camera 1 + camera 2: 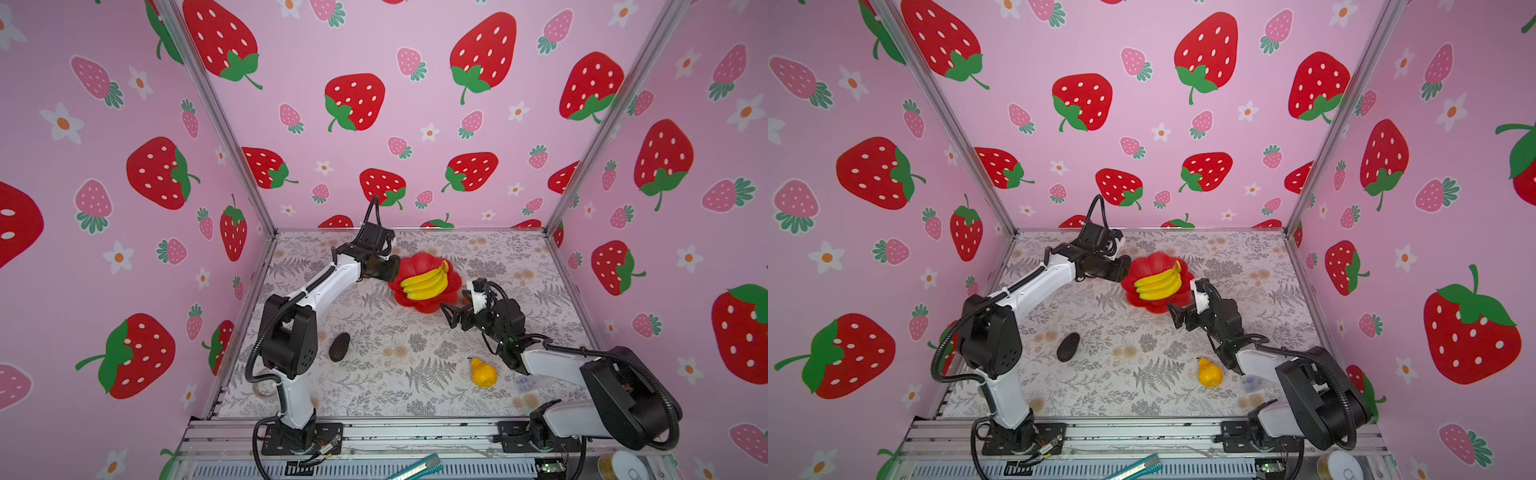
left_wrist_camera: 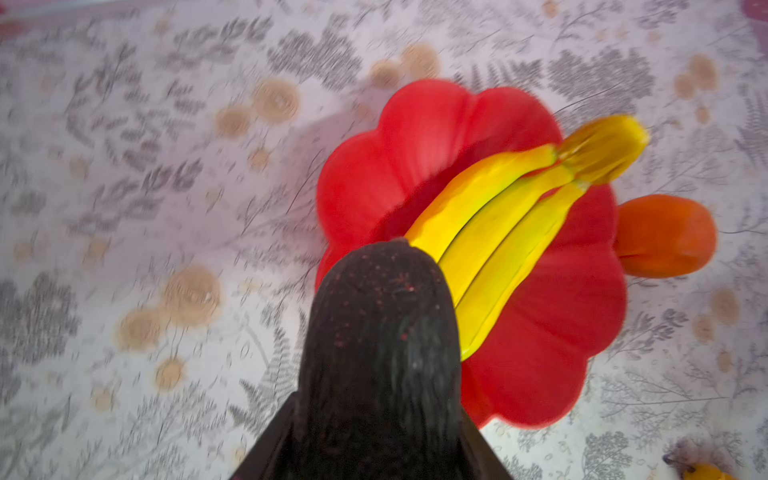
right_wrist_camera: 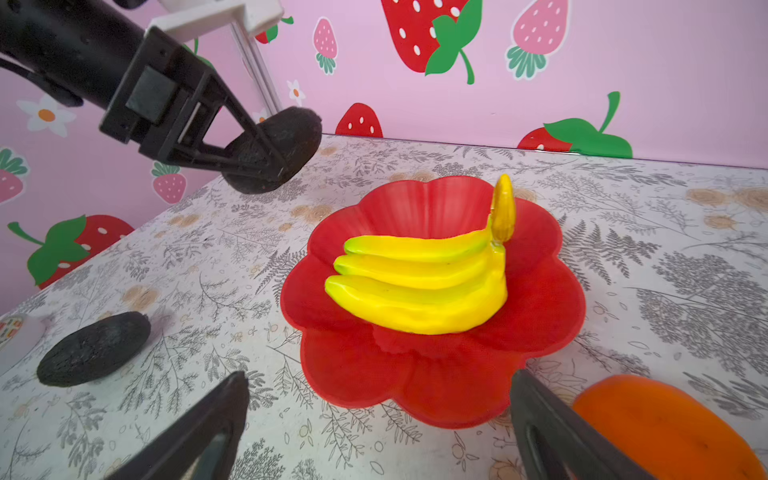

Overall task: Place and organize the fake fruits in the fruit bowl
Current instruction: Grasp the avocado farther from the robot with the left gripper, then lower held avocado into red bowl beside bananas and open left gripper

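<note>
Aluminium rail (image 1: 415, 432) edges the near side of the table (image 1: 395, 386) and carries both arm bases. From the near left base the left arm (image 1: 328, 286) rises to a bent elbow. Its white forearm then runs toward the far wall, with the wrist turned to the right. From the near right base the right arm (image 1: 548, 365) folds low and reaches toward the far left.

Nearest on the table, the pear (image 1: 483, 372) sits toward the right, near the right forearm. Well apart to its left, the loose avocado (image 1: 339, 347) lies on its side by the left elbow. Open table lies between these two.

Farther in, the right jaws hover low just before the near right rim of the bowl (image 1: 419, 264), spread wide and holding nothing. In the right wrist view the two fingers (image 3: 226, 403) frame that rim. The orange (image 3: 665, 428) rests on the table just beside the bowl's right edge, next to one finger.

The banana (image 1: 428, 283) lies across the middle of the bowl, its stem raised toward the far right. The bowl's far lobes and near lobes show bare red.

Farthest, the left jaws pinch the held avocado (image 3: 282, 145) by its sides, lifted off the table at the bowl's left rim. In the left wrist view its tip overlaps that rim and the banana's ends. Beyond the bowl, open table runs to the back wall (image 1: 415, 124).
</note>
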{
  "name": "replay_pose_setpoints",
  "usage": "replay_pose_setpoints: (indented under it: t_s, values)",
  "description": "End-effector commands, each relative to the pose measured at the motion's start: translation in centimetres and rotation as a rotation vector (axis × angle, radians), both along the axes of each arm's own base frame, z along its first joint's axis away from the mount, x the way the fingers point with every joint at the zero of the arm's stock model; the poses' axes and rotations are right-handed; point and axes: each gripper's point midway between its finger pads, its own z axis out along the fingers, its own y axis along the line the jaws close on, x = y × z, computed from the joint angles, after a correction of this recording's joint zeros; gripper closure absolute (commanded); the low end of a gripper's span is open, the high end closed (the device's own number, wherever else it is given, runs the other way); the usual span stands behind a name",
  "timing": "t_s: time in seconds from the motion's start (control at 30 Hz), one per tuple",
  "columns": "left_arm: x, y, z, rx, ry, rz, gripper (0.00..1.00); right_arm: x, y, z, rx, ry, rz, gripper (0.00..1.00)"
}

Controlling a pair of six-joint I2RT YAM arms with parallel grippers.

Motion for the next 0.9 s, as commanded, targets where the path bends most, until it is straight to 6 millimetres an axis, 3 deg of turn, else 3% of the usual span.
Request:
replay_pose_setpoints:
  t_s: [0.0,0.2,0.37,0.53,0.87]
  values:
    - [1.2,-2.4,-2.3,0.031,0.047,-0.105,0.51,0.2,-0.3,1.5,0.062,-0.022,-0.019,0.01]
    - [4.6,-5.2,-3.4,0.017,0.022,-0.137,0.51,0.5,-0.6,1.4,0.063,-0.015,-0.022,0.01]
    - [6.2,-5.6,-4.8,0.06,-0.036,-0.14,0.5,0.6,-0.8,1.6,0.058,-0.022,-0.034,0.01]
    - [6.5,-5.2,-6.5,0.114,-0.037,-0.133,0.49,0.7,-0.8,1.5,0.054,-0.02,-0.036,0.01]
    - [6.6,-4.8,-7.9,0.202,-0.048,-0.127,0.41,0.8,-0.8,1.2,0.045,-0.013,-0.04,0.01]
